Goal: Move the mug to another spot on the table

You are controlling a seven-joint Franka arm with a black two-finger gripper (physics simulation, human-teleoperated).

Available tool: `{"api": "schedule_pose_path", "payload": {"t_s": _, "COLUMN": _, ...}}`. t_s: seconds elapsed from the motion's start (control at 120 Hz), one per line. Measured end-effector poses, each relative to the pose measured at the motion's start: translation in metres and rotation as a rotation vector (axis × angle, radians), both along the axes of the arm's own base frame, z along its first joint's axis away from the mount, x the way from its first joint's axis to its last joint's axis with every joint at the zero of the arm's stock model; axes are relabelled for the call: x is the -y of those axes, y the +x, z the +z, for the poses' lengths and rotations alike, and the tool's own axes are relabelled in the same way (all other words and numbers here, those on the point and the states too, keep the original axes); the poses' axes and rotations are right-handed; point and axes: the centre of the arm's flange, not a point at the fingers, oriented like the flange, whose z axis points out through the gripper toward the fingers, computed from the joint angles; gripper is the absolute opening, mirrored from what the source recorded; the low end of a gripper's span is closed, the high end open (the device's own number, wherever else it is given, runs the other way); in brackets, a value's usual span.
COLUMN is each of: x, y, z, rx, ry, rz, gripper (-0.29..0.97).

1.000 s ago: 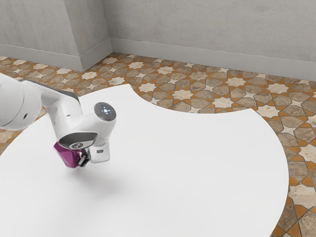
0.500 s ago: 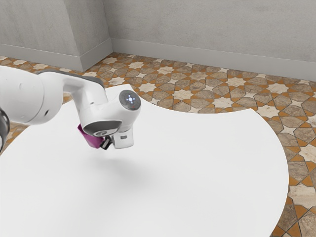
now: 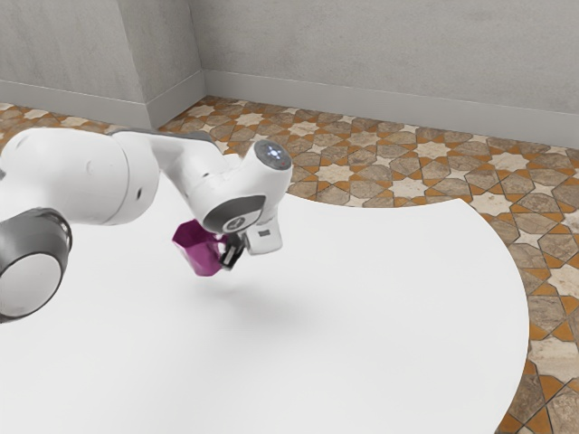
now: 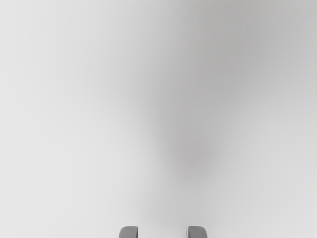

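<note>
Since a second ago my arm has swung toward the exterior view's right and away from the near edge, taking the faceted magenta mug (image 3: pixel 198 250) with it. My black two-finger claw (image 3: pixel 229 255) is clenched on the mug, which hangs tilted above the white round table (image 3: pixel 389 307), not touching it. A soft grey shadow (image 3: pixel 262 307) lies on the tabletop just below it. The wrist view looks down on the same pale surface and a blurred shadow. Beyond the table's far edge, an orange-and-brown star-patterned tile floor (image 3: pixel 407 172) runs to grey concrete walls (image 3: pixel 380 45).
</note>
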Motion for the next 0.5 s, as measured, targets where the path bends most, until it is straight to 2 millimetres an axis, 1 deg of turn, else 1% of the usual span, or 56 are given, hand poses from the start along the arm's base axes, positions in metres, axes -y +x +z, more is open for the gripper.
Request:
{"api": "schedule_pose_path", "payload": {"t_s": 0.067, "x": 0.007, "y": 0.003, "z": -0.007, "rx": -0.04, "ry": 0.005, "rz": 0.0, "gripper": -0.01}}
{"api": "schedule_pose_path", "payload": {"t_s": 0.133, "x": 0.015, "y": 0.009, "z": -0.008, "rx": -0.065, "ry": 0.011, "rz": -0.005, "gripper": -0.01}}
{"api": "schedule_pose_path", "payload": {"t_s": 0.358, "x": 0.034, "y": 0.033, "z": 0.007, "rx": -0.088, "ry": 0.025, "rz": -0.031, "gripper": -0.01}}
{"api": "schedule_pose_path", "payload": {"t_s": 0.5, "x": 0.048, "y": 0.042, "z": 0.01, "rx": -0.094, "ry": 0.025, "rz": -0.063, "gripper": -0.01}}
